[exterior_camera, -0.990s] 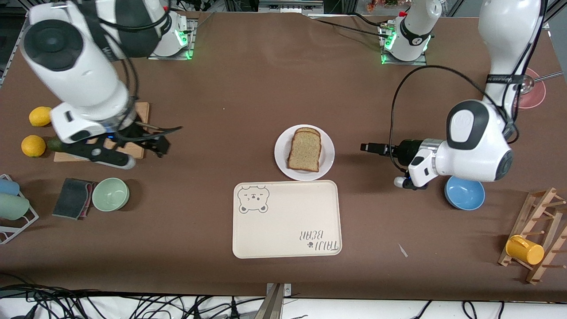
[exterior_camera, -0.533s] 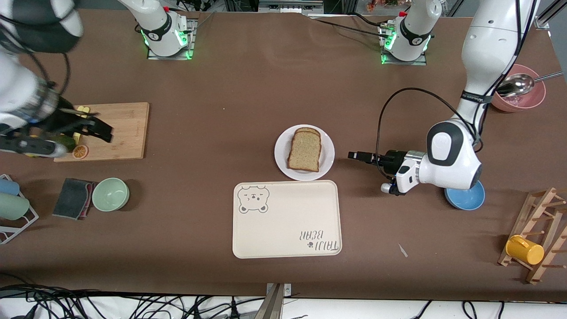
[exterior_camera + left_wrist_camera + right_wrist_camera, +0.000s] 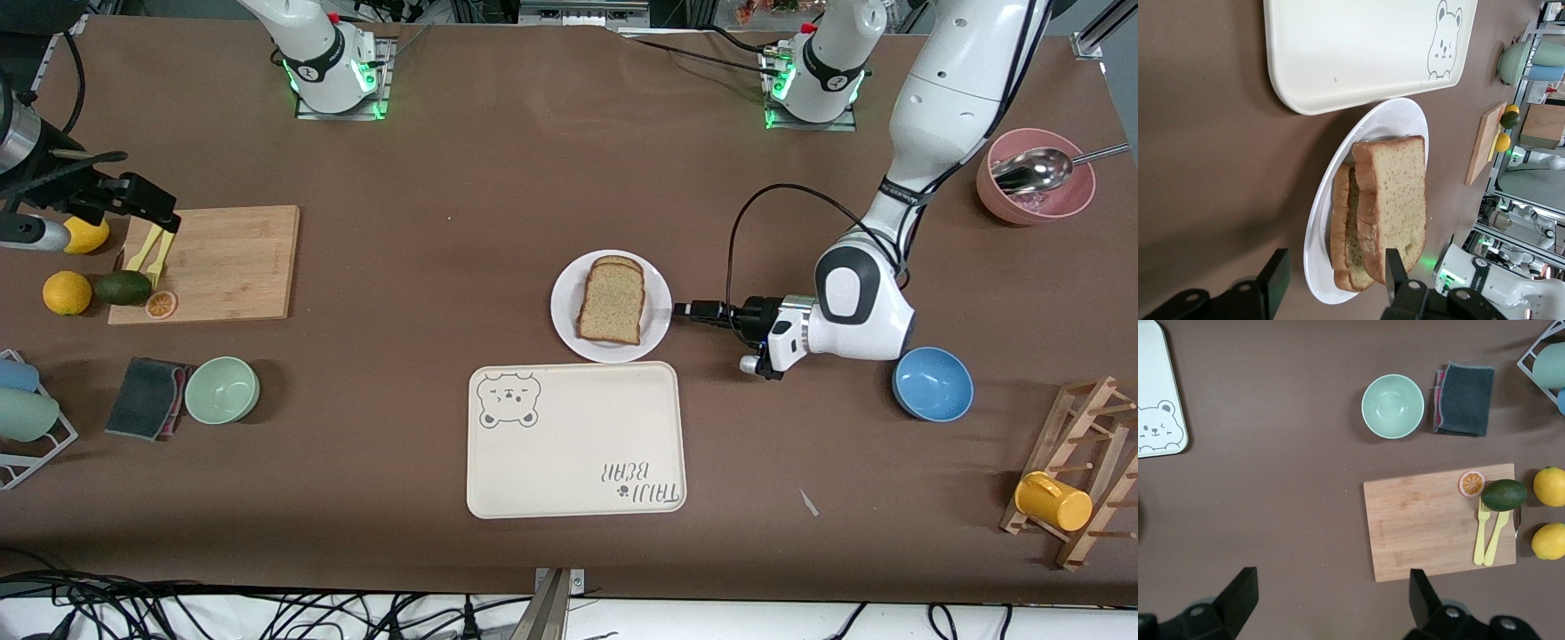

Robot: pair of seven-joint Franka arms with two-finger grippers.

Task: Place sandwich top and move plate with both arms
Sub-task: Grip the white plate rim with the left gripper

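Two slices at least are being carried by the plate, the sandwich top lying uppermost and overhanging the slice beneath it in the left wrist view. The plate is resting on the surface, just beside the tray and farther from the front camera than it.

Left gripper: held low at the plate's rim on the side toward the left arm's end, fingers apart and just short of the rim, above it. Right gripper: held up over the cutting board at the right arm's end, fingers parted on nothing, well apart from the plate.

Risks, as judged:
- the rim is thin and sloping; if it is being clamped from one side only, the plate is likely to tip and the stack to slide;
- the loose top slice is liable to shift under any jerk or tilt;
- the tray wall is standing just beside the plate, so a low drag toward it is likely to catch.

Open room: bare surface is lying wide between the plate and the arm bases, and toward the right arm's end as far as the board. The blue bowl is sitting close under the left arm's wrist.
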